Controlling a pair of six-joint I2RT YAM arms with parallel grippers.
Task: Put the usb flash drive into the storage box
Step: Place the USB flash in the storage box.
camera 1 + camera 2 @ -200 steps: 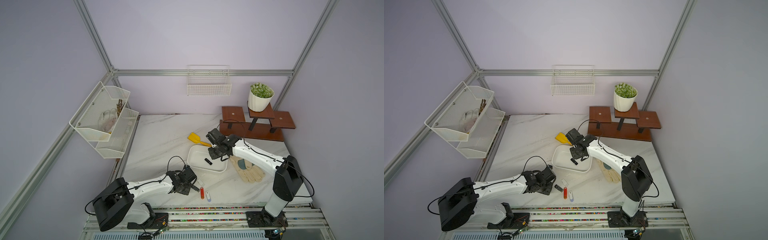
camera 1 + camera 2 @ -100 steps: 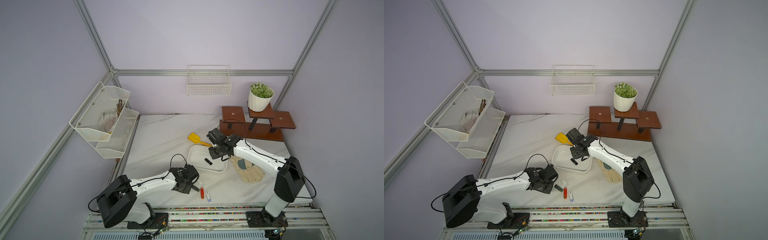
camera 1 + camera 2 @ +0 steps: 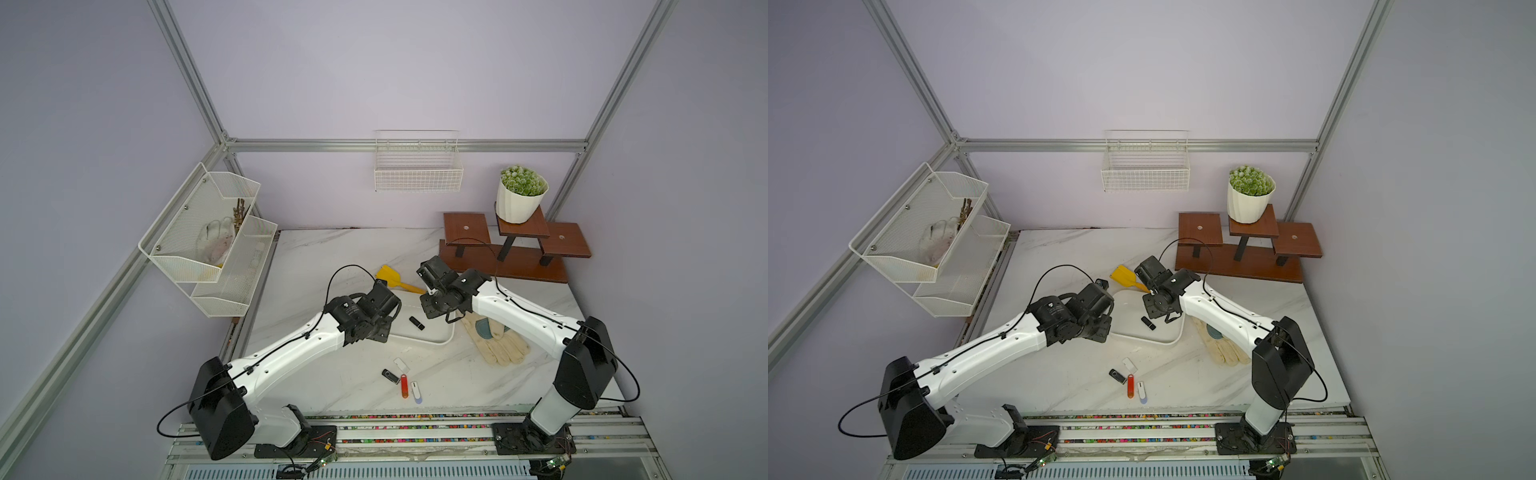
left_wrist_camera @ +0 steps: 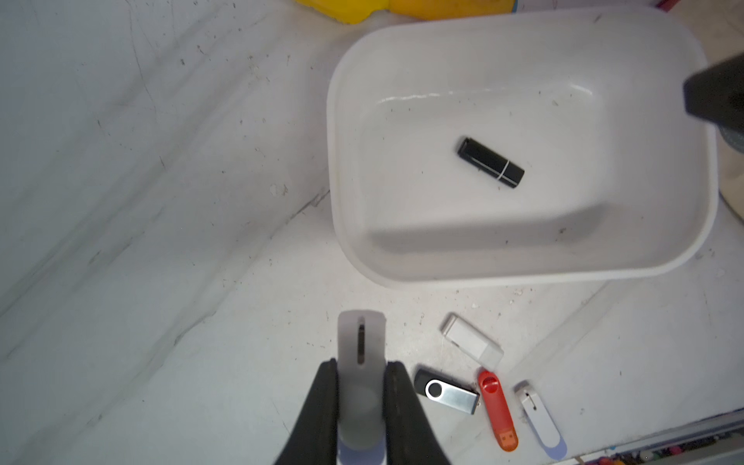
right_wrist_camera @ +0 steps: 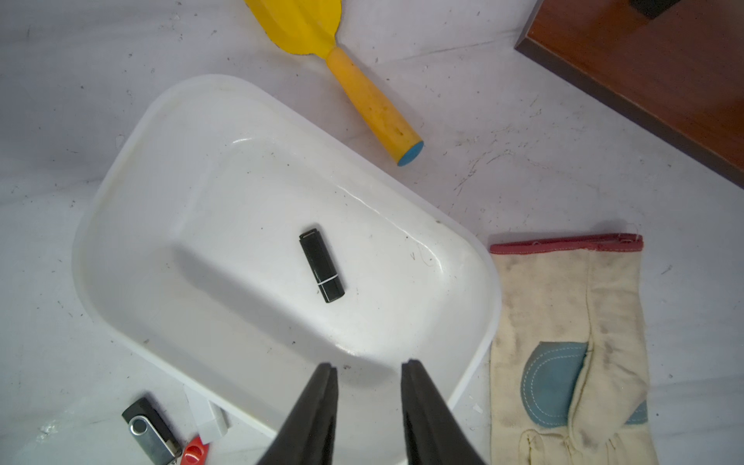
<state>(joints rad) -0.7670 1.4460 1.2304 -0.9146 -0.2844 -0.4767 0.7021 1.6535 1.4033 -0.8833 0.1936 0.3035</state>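
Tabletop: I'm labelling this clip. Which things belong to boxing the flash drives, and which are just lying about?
In the job: storage box, black capped drive inside it, grey drive in the left hand, four loose drives.
Lying about: yellow scoop, glove, wooden stand, potted plant, wire baskets.

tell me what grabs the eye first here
The left hand pinches a grey flash drive near the white box on the marble table. A black drive lies alone inside that box, and four more drives, one bright red, lie on the table just outside it.
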